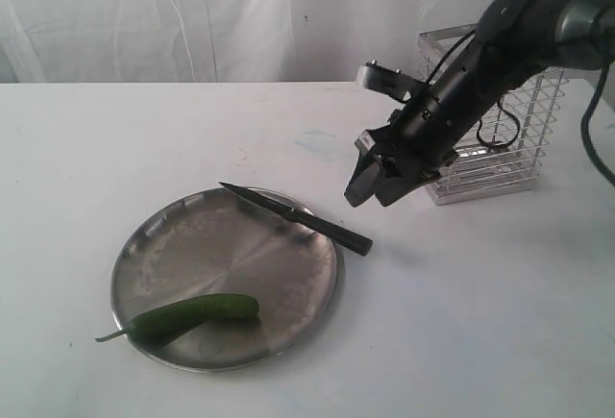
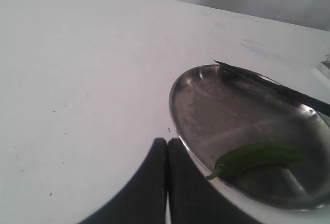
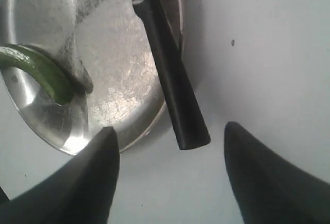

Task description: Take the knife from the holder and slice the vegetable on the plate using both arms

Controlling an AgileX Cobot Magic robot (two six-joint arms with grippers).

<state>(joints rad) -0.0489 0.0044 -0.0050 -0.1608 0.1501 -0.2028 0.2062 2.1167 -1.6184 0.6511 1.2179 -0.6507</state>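
The knife (image 1: pixel 298 216) lies flat, its dark blade across the far rim of the steel plate (image 1: pixel 240 255) and its black handle on the table to the right. The green vegetable (image 1: pixel 197 310) rests on the plate's near side, stem tail over the left rim. My right gripper (image 1: pixel 373 190) hangs open and empty above the table, between the knife handle and the wire holder (image 1: pixel 519 149). In the right wrist view the handle (image 3: pixel 175 85) ends just ahead of the open right gripper (image 3: pixel 169 127). My left gripper (image 2: pixel 167 140) is shut and empty, beside the plate (image 2: pixel 221 110) near the vegetable (image 2: pixel 258 157).
The holder stands at the back right with the right arm (image 1: pixel 500 43) reaching over it. A white backdrop (image 1: pixel 192 14) closes the far edge of the white table (image 1: pixel 480 322).
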